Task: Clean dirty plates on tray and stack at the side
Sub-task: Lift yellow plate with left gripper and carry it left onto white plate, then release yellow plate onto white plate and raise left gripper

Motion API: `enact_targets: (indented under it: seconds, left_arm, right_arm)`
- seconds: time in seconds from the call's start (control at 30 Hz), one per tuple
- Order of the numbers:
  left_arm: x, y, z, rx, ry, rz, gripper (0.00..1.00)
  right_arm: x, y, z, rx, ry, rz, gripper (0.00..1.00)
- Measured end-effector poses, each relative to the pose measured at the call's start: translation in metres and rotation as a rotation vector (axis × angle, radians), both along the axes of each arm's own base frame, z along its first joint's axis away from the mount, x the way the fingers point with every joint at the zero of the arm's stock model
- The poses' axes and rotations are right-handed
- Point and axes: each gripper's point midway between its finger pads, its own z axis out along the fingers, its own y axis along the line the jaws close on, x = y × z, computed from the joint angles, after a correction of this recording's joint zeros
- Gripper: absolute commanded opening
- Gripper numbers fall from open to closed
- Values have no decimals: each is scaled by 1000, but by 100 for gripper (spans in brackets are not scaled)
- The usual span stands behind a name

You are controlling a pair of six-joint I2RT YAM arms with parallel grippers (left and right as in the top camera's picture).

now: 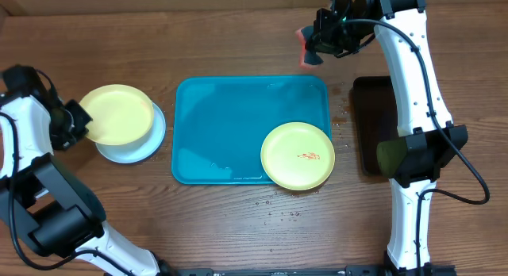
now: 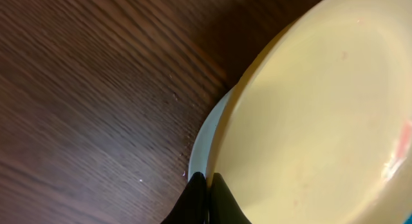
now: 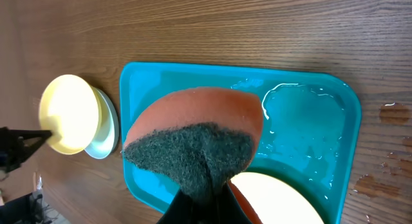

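Black fingers (image 2: pixel 191 205) of the left gripper (image 1: pixel 79 121) pinch the rim of a yellow-green plate (image 1: pixel 117 114) above the pale blue-white plate (image 1: pixel 149 143), left of the turquoise tray (image 1: pixel 214 125). The right gripper (image 3: pixel 205 208) clamps a red-and-grey sponge (image 3: pixel 193 134) above the tray's far right corner. A smeared yellow-green plate (image 1: pixel 298 155) sits on its near right corner.

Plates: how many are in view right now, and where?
3. A smeared yellow-green plate sits in the near-right corner of the tray. Left of it, a second yellow plate, gripped by the left pincer, is above the blue-white plate. Any beneath them would be hidden.
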Motion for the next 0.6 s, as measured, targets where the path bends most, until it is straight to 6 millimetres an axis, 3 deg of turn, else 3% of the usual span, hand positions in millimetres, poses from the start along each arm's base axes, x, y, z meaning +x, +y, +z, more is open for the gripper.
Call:
enact_targets:
  seconds: [0.2, 0.43, 0.6]
  left_arm:
    - [-14, -14, -23, -48, 38, -5, 5]
    - [-13, -25, -26, -55, 54, -43, 29]
    - [-14, -34, -23, -69, 75, -68, 33]
  right_arm:
    - [0, 0, 0, 0, 0, 0, 4]
    - [0, 0, 0, 0, 0, 0, 4]
    - [0, 0, 0, -1, 1, 0, 4]
